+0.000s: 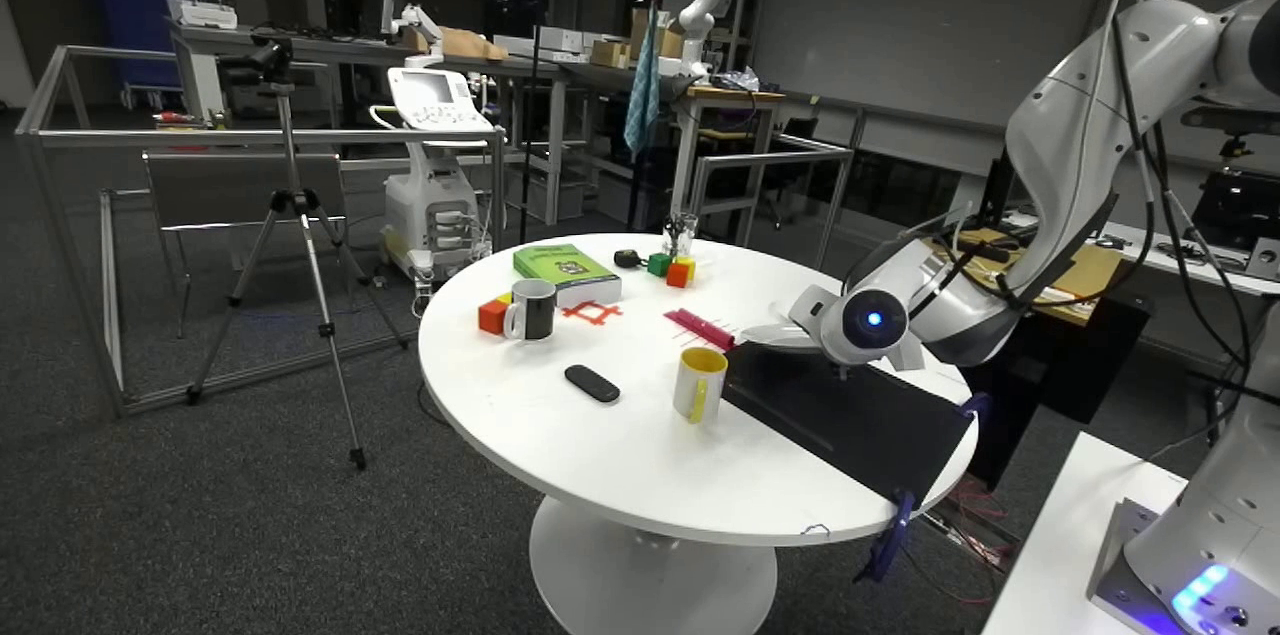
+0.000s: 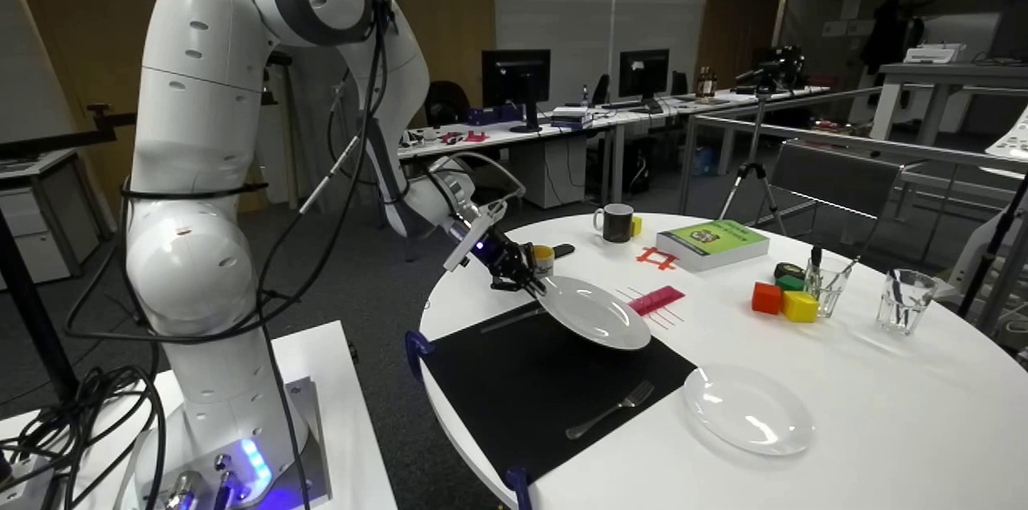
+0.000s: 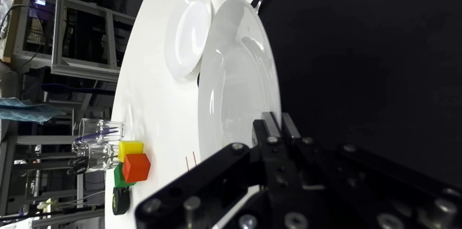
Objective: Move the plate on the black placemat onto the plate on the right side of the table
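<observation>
Flat plate (image 2: 751, 414) only in wrist view, an exterior view — gripper (image 3: 277, 116) clamps tilted plate (image 2: 596, 313) by rim. Glass (image 3: 103, 124) holds blue pen (image 3: 98, 135).

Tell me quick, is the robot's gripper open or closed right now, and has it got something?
Gripper: closed on the edge of a white plate, holding it tilted over the black placemat.
</observation>
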